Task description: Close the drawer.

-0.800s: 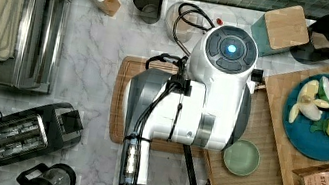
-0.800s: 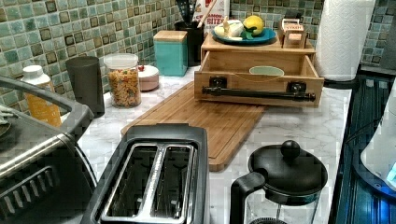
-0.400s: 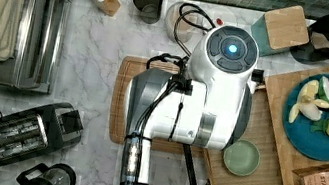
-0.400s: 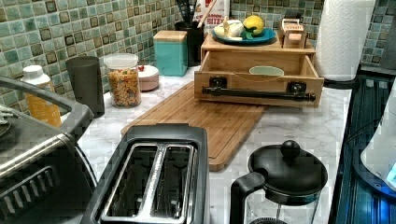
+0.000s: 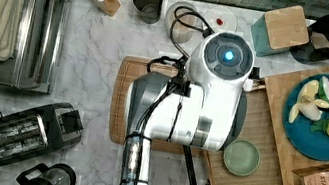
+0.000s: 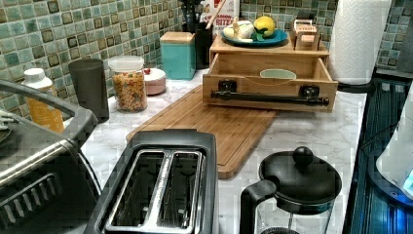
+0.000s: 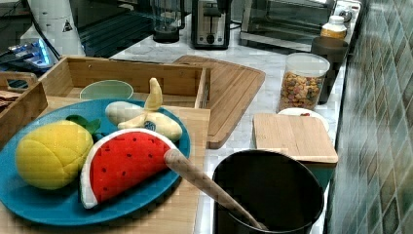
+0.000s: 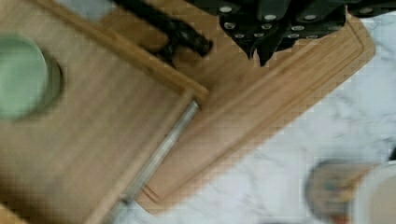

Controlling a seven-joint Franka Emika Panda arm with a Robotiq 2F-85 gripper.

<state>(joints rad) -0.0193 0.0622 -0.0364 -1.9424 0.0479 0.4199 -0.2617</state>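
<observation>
Black fingers of my claw (image 8: 275, 44) show in the wrist view, hanging apart from the wood below, and I cannot tell whether they are wide or narrow. My white and grey arm (image 5: 189, 112) lies folded over the worktop in the top view, its round joint with a blue light uppermost, covering much of the flat bamboo cutting board with a groove round its edge (image 5: 123, 101). Just beyond the board stands the wide shallow light-wood drawer (image 6: 270, 90), pulled out of its wooden box (image 6: 265, 48), its front with a long black bar handle (image 6: 270, 97) resting over the board's far end in the left view. Inside the drawer sits a small pale green bowl (image 5: 241, 157). Farther on, the box top carries a round blue plate (image 7: 73, 204) with a toy watermelon slice (image 7: 124, 163), lemon (image 7: 53, 153) and banana (image 7: 146, 117)
</observation>
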